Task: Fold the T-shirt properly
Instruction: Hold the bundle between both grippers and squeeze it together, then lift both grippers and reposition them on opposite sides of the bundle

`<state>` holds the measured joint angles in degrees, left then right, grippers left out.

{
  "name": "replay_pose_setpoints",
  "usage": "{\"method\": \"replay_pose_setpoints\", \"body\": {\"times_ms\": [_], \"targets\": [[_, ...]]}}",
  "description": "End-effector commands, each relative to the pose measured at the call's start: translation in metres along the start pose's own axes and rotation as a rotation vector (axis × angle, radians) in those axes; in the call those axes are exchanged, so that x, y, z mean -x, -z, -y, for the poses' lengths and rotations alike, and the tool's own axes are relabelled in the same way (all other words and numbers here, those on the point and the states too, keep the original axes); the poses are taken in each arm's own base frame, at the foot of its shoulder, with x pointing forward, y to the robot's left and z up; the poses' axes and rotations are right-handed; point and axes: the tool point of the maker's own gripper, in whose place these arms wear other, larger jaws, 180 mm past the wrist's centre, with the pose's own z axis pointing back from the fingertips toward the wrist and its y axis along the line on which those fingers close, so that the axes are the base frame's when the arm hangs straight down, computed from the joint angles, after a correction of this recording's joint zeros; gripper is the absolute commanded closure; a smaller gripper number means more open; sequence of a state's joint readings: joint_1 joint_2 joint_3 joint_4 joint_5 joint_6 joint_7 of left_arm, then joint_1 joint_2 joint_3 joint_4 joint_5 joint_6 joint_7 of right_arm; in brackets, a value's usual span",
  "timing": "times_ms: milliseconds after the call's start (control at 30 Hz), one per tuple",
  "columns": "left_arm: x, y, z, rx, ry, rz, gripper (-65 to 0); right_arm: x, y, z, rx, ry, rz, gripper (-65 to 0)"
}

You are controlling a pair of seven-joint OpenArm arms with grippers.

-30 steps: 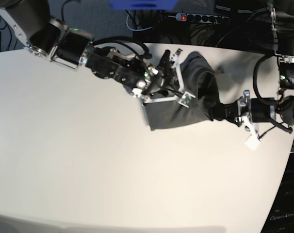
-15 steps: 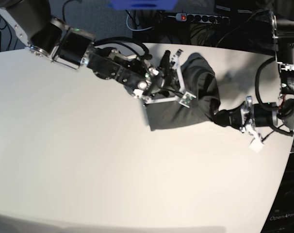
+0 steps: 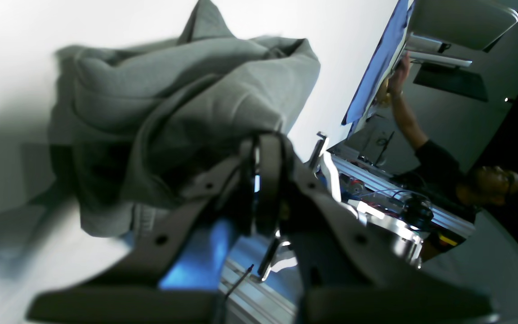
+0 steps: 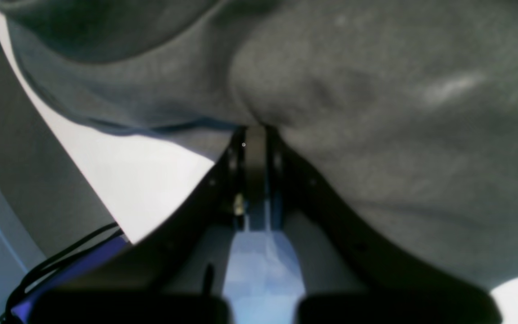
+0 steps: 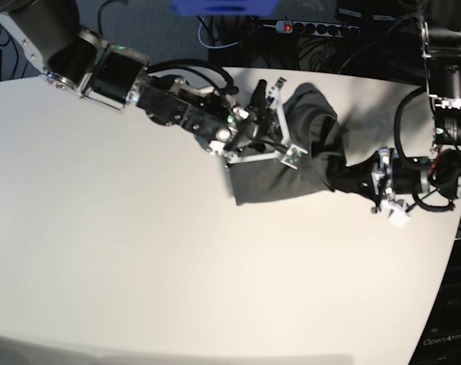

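While both arms reach in from opposite sides, the T-shirt [image 5: 291, 156] lies bunched in a dark heap on the white desk [image 5: 139, 266], toward its far right corner. The right gripper [image 4: 254, 135] has its fingers pressed together on a fold of the cloth, which fills most of the right wrist view. The left gripper [image 3: 263, 148] is likewise clamped on the shirt, its fingers together with grey fabric gathered over and beside them. Beyond the far edge of the desk a power strip [image 5: 314, 29] lies among cables.
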<state>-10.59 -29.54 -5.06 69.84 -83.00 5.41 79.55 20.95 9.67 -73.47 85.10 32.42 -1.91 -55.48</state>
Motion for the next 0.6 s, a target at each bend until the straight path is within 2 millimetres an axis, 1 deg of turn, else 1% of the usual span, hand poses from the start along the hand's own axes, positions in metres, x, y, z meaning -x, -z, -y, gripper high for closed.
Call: {"method": "replay_pose_setpoints", "body": {"times_ms": [0, 167, 333, 400, 567], "targets": [[-0.007, -0.009, 0.013, 0.030, 0.016, 0.012, -1.8, -0.014, -0.005, 0.008, 0.020, -0.010, 0.035, -0.1], [-0.007, -0.009, 0.014, 0.031, 0.019, 0.012, -1.8, -0.014, -0.005, 0.008, 0.020, -0.010, 0.037, -0.1], [-0.007, -0.007, 0.018, 0.035, 0.033, 0.008, -1.8, -0.014, -0.005, 0.008, 0.021, -0.009, 0.034, -0.1], [0.002, 0.002, 0.015, 0.014, 0.040, -0.034, -1.8, -0.009, -0.003, 0.011, 0.026, -0.003, 0.019, -0.1], [0.015, 0.013, 0.010, -0.005, 0.041, -0.083, -1.8, 0.003, 0.006, 0.019, 0.039, 0.018, -0.018, -0.1]]}}
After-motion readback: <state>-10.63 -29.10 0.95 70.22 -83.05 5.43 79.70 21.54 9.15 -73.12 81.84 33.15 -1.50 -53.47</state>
